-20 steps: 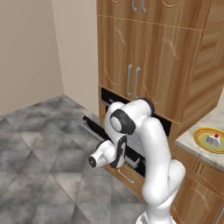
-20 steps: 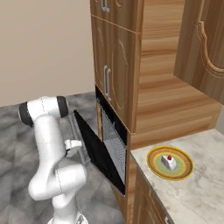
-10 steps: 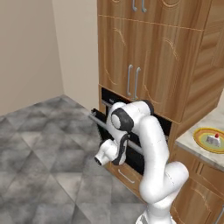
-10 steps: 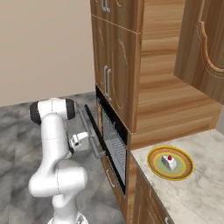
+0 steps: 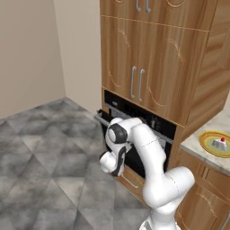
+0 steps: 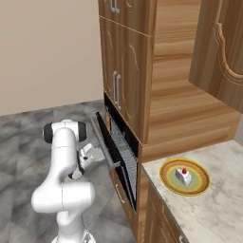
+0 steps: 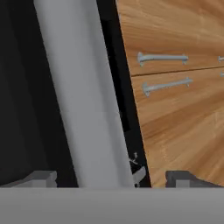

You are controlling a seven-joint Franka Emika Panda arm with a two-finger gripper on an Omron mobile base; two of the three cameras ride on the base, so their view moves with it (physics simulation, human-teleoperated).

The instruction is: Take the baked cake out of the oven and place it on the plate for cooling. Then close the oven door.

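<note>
1. The cake (image 6: 182, 174), white with a red topping, is seen on the plate (image 6: 167, 181), which lies on the worktop (image 6: 213, 209) to the right of the oven (image 5: 152, 122).
2. In the left base view the same plate (image 5: 207, 143) with the cake (image 5: 220, 143) is seen at the right edge, on the worktop (image 5: 197, 147).
3. The oven door (image 6: 107, 142) is tilted, nearly upright but not shut; wire racks (image 6: 126, 154) are visible in the gap behind it.
4. The pincer (image 6: 102, 152) is held against the door's outer side, near its upper edge.
5. In the hand view the silver handle (image 7: 83, 100) is seen close up, running between the fingertips (image 7: 41, 178), which are spread wide on either side of the bar without clamping it.
6. Wooden cabinet doors (image 7: 175, 100) with metal pulls are seen beyond the handle.
</note>
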